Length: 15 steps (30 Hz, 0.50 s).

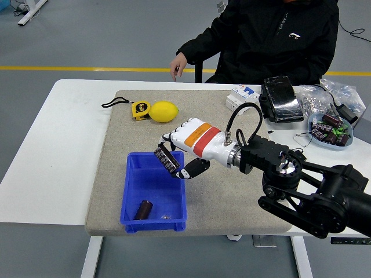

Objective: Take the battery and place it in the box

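My right hand point(175, 157), white with an orange band, is shut on a dark cylindrical battery point(166, 158) and holds it tilted above the right rim of the blue box point(133, 179). The box sits on the grey mat's front left. Another dark battery point(142, 209) lies inside the box near its front wall. My left arm is out of view.
A yellow lemon point(163, 112) and a yellow tape measure point(139, 109) lie at the mat's back left. A white breaker point(240, 96), a black device point(280, 99) and a bowl of batteries point(329, 129) stand at the back right. A person's hand point(177, 64) rests at the far edge.
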### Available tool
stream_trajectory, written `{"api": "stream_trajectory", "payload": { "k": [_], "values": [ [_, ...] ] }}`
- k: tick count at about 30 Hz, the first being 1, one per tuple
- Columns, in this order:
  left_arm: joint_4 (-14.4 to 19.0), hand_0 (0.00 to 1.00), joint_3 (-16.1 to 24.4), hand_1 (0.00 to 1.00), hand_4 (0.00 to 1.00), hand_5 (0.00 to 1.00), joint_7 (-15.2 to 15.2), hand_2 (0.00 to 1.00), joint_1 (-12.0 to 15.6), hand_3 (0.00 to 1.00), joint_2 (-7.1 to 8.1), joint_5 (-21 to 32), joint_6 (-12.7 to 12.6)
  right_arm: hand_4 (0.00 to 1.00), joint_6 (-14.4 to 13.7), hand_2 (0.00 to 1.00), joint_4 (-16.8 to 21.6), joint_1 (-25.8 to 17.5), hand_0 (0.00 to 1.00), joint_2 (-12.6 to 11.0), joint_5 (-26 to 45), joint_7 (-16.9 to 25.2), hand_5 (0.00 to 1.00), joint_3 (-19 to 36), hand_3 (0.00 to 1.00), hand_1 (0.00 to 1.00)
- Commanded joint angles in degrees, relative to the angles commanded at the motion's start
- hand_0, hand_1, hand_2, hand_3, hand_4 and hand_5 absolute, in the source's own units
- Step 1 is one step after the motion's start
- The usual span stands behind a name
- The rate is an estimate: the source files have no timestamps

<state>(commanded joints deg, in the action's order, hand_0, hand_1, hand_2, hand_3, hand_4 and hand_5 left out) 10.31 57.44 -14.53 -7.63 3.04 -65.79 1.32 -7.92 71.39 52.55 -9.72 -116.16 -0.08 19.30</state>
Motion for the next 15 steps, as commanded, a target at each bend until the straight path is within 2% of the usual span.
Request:
{"api": "stream_trajectory", "payload": {
  "k": [2,3,8,9,14,15],
  "values": [
    [0.00,0.845,-0.22,0.829,0.725,0.678,-0.01,0.840,-0.01,0.655,0.05,0.20,0.01,0.739,0.80,0.530,0.49,0.28,0.372,0.90,-0.59,-0.94,0.287,-1.35,0.522,0.472],
    [0.00,0.845,-0.38,0.827,0.724,0.674,-0.02,0.840,-0.02,0.656,0.09,0.36,0.00,0.825,1.58,0.640,0.73,0.45,0.429,1.47,-1.11,-1.69,0.318,-2.19,0.615,0.577],
    [0.00,0.845,-0.79,0.827,0.724,0.674,-0.08,0.840,-0.12,0.656,0.22,0.68,-0.02,0.825,3.31,0.640,0.98,1.16,0.429,3.05,-2.74,-2.77,0.318,-4.68,0.615,0.577],
    [0.00,0.845,-0.82,0.826,0.725,0.677,-0.08,0.840,-0.13,0.653,0.25,0.71,-0.03,0.998,3.54,0.756,1.03,1.27,0.557,3.14,-2.98,-2.76,0.386,-4.83,0.820,0.668],
    [0.01,0.845,-0.87,0.826,0.725,0.677,-0.12,0.840,-0.16,0.653,0.36,0.78,-0.07,0.998,3.69,0.756,1.07,1.60,0.557,3.04,-3.39,-2.48,0.386,-4.29,0.820,0.668],
    [0.02,0.846,-0.86,0.825,0.724,0.675,-0.15,0.840,-0.16,0.656,0.38,0.75,-0.07,0.998,3.55,0.844,0.99,1.69,0.637,3.00,-3.38,-2.30,0.412,-4.06,0.913,0.721]
  ]
}}
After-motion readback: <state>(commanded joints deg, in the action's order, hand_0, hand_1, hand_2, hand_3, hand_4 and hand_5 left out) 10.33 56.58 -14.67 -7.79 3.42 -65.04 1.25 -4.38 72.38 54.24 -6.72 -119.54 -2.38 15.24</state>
